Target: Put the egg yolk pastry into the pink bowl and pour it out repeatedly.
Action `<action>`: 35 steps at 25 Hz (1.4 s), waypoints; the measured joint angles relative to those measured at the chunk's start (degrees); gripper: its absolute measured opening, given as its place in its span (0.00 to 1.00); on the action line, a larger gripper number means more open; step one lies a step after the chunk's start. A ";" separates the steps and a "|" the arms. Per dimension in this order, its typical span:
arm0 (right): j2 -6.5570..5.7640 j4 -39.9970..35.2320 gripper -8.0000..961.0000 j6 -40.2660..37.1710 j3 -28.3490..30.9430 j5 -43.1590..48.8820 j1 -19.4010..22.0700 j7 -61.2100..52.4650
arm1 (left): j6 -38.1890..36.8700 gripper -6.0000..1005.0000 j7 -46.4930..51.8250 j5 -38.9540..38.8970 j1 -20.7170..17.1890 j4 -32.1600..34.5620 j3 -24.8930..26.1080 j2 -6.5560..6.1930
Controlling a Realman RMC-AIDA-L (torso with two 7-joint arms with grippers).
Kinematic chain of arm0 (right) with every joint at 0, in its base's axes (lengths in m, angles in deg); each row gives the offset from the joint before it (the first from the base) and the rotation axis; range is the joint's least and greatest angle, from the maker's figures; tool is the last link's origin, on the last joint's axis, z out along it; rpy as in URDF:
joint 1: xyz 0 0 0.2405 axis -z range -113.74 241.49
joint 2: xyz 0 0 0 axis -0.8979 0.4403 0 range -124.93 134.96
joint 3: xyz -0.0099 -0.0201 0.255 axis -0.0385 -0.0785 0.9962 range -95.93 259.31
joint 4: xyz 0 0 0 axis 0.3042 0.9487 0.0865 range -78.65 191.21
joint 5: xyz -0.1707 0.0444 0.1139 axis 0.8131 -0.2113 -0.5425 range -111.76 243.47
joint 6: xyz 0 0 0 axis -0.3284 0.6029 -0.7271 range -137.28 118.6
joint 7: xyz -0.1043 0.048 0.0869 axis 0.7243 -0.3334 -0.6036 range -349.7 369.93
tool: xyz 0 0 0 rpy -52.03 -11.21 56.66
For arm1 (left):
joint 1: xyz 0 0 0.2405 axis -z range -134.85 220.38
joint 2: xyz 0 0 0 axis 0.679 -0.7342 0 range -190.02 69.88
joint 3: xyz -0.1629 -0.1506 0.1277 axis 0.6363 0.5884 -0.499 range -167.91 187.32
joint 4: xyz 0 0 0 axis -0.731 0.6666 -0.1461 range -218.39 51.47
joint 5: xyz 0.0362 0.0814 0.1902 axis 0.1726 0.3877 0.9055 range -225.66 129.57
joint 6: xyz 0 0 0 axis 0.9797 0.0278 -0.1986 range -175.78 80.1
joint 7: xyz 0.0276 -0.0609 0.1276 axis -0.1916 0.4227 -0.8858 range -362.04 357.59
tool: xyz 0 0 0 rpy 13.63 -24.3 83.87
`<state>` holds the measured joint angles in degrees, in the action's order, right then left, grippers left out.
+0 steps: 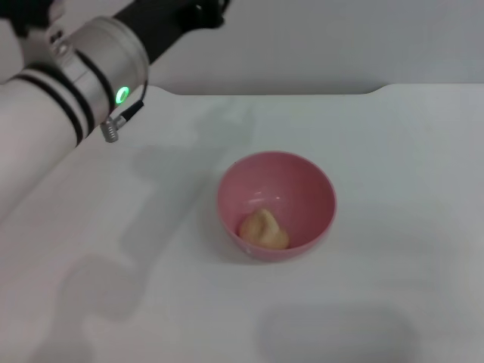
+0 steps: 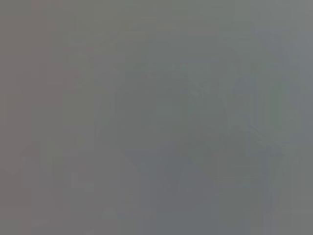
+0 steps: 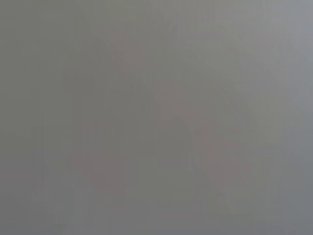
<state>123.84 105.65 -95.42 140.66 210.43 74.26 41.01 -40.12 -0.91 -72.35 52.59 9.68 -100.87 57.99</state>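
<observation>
The pink bowl [image 1: 277,204] stands upright near the middle of the white table in the head view. The egg yolk pastry [image 1: 263,229], a pale tan-yellow lump, lies inside it against the near wall. My left arm [image 1: 72,106] reaches in from the upper left, raised well above and to the left of the bowl; its gripper end runs out of the top of the view. The right arm and its gripper are out of the head view. Both wrist views show only a blank grey field.
The white table [image 1: 393,151] spreads around the bowl, with its back edge near the top of the head view and a grey wall behind. Arm shadows fall on the table left of and in front of the bowl.
</observation>
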 joint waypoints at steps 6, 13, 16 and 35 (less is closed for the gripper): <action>0.01 4.20 0.01 4.22 -0.11 -2.18 0.56 0.00 | -25.28 0.31 0.01 -0.21 -3.05 -10.65 -3.37 0.28; -0.11 12.67 0.01 15.58 1.47 -3.09 2.18 0.24 | -58.94 0.31 -1.10 -4.43 -2.19 -31.72 -8.30 0.77; -0.10 13.39 0.01 16.43 1.83 -3.10 2.22 0.39 | -62.26 0.31 -4.53 -9.62 -1.38 -36.02 -9.22 0.78; 0.00 10.29 0.01 10.33 1.25 -7.49 1.80 2.84 | -72.97 0.31 -9.14 -20.96 -5.29 -42.25 -11.69 0.29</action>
<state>123.84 115.94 -85.09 141.92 202.94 76.06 43.85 -113.08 -10.05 -93.30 47.29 -32.57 -112.57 58.28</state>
